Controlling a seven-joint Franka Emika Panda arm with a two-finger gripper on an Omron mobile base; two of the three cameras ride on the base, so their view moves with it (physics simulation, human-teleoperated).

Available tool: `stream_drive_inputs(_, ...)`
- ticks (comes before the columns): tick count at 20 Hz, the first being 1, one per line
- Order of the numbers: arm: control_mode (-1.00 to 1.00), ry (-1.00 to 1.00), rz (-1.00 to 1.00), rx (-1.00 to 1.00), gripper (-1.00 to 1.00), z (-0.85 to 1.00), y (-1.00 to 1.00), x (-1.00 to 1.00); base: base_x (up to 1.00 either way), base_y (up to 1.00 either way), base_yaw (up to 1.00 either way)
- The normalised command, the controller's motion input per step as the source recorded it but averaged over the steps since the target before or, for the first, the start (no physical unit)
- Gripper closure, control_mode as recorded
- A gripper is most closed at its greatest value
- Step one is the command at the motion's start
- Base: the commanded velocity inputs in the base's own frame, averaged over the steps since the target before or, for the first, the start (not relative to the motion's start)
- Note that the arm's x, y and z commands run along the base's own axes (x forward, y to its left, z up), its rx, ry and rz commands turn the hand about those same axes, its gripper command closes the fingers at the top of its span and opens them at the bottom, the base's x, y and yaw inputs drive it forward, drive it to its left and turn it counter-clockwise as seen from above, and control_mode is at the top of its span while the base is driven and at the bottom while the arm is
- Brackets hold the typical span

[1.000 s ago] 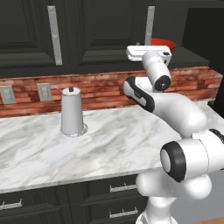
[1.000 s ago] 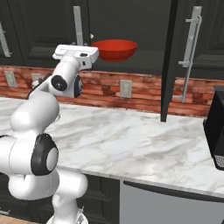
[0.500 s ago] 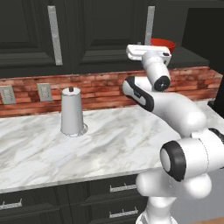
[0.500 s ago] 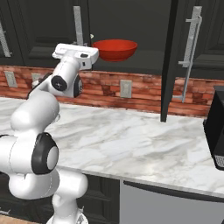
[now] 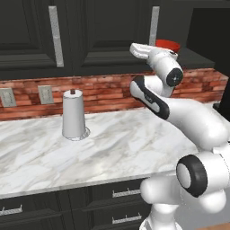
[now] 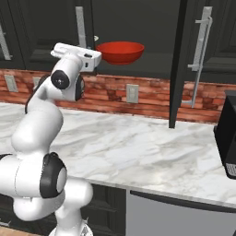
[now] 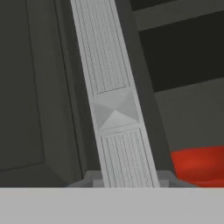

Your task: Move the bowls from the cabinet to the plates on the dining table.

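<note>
A glossy red bowl (image 6: 120,51) stands on the shelf of the open black cabinet (image 6: 138,18); in the left base view the bowl (image 5: 167,44) peeks out behind my wrist. My gripper (image 6: 88,58) is raised to shelf height, just left of the bowl, and faces the silver bar handle (image 7: 113,109) of the closed left door. In the hand view the bowl (image 7: 199,166) sits at the lower right, beside that handle. The white hand (image 5: 148,50) hides its own fingers, so how the jaws stand is unclear.
The cabinet's right door (image 6: 177,69) stands open, edge on, with its long handle (image 6: 201,46) facing out. A paper towel roll (image 5: 73,114) stands on the marble counter (image 5: 112,143) below the brick wall. A black appliance (image 6: 228,138) sits at the far right.
</note>
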Motion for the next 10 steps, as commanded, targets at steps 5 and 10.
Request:
stream_drive_inputs(5, -1.0, 0.06, 0.14, -0.02, 1.0, -0.12, 0.3, -0.23, 0.0, 0.0, 0.0)
stream_drive_inputs(10, -1.0, 0.06, 0.05, -0.06, 1.0, -0.08, 0.48, -0.39, 0.0, 0.0, 0.0)
